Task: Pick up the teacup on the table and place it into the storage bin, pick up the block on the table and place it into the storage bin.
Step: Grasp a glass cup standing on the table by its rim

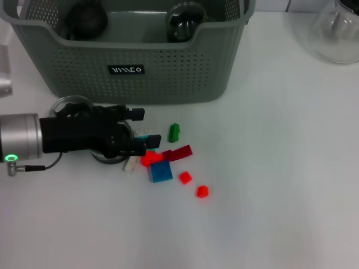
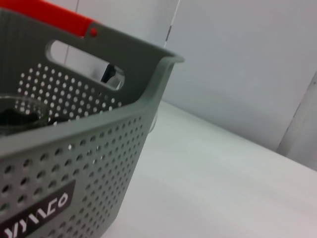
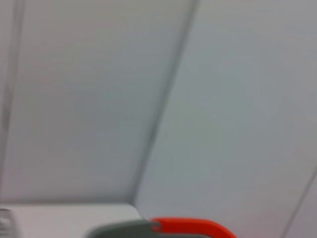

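The storage bin [image 1: 168,78] stands at the back of the table and holds a glass cup and a round black object. Its perforated wall [image 2: 99,148] fills the left part of the left wrist view. My left gripper [image 1: 143,128] reaches in from the left just in front of the bin, open, with its fingertips over the near edge of a pile of blocks. A clear glass teacup [image 1: 72,105] shows partly from under the gripper's black body. The pile includes a green block [image 1: 174,132], a dark red one [image 1: 180,152], a red one [image 1: 151,158] and a blue one [image 1: 160,171]. My right gripper is out of view.
A clear glass flask [image 1: 336,33] stands at the back right. Two small red blocks [image 1: 185,177] [image 1: 202,191] lie apart from the pile. The bin has a red handle [image 2: 49,12] [image 3: 188,225]. White tabletop stretches to the right and front.
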`<action>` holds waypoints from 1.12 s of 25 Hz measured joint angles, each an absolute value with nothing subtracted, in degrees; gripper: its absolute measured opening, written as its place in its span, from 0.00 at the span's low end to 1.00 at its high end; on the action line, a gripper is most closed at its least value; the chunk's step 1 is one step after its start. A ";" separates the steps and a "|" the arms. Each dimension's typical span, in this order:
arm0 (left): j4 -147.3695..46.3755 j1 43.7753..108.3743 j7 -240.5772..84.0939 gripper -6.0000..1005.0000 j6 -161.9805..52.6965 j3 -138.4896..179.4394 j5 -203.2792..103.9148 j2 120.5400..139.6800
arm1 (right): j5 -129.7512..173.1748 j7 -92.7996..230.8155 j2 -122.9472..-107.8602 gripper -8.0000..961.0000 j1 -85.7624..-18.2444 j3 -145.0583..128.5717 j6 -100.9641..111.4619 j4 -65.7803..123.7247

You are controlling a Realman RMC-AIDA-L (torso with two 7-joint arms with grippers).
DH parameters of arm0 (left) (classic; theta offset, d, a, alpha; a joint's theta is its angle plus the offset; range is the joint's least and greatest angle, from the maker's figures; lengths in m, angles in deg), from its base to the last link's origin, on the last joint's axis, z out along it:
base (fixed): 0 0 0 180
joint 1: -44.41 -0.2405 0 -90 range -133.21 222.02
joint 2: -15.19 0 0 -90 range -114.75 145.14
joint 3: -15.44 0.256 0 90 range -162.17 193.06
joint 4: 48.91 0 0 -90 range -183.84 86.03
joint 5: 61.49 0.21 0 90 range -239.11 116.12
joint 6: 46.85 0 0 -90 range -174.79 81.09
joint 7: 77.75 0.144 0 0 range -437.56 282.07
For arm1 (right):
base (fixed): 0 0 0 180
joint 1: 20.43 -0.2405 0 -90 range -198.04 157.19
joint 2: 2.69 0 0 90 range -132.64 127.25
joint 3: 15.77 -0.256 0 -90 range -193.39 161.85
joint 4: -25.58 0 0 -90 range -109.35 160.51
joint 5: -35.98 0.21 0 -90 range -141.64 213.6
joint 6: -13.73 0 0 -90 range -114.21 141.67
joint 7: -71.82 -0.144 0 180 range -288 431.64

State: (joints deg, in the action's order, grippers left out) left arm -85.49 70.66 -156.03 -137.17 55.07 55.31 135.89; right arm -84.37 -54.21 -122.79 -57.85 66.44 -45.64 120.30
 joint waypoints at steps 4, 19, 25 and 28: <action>-86.10 70.61 -155.80 0.85 -141.04 51.43 55.31 134.88 | -68.86 -48.09 -122.76 0.93 -52.11 59.79 -56.28 122.18; -110.69 66.37 -172.16 0.85 -146.35 45.52 65.13 133.15 | -57.16 -38.09 -121.38 0.97 -48.37 40.14 -90.19 99.43; -123.39 68.01 -185.94 0.85 -144.55 46.51 74.61 134.68 | -63.11 -38.52 -121.46 0.97 -49.03 40.39 -92.85 97.67; -129.04 70.43 -195.35 0.86 -143.59 48.41 83.39 135.69 | -66.86 -38.61 -121.89 0.97 -50.44 40.54 -94.47 96.18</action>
State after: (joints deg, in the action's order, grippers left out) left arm -129.04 70.43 -195.35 -143.59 48.41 83.39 135.69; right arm -66.86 -38.61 -121.89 -50.44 40.54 -94.47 96.18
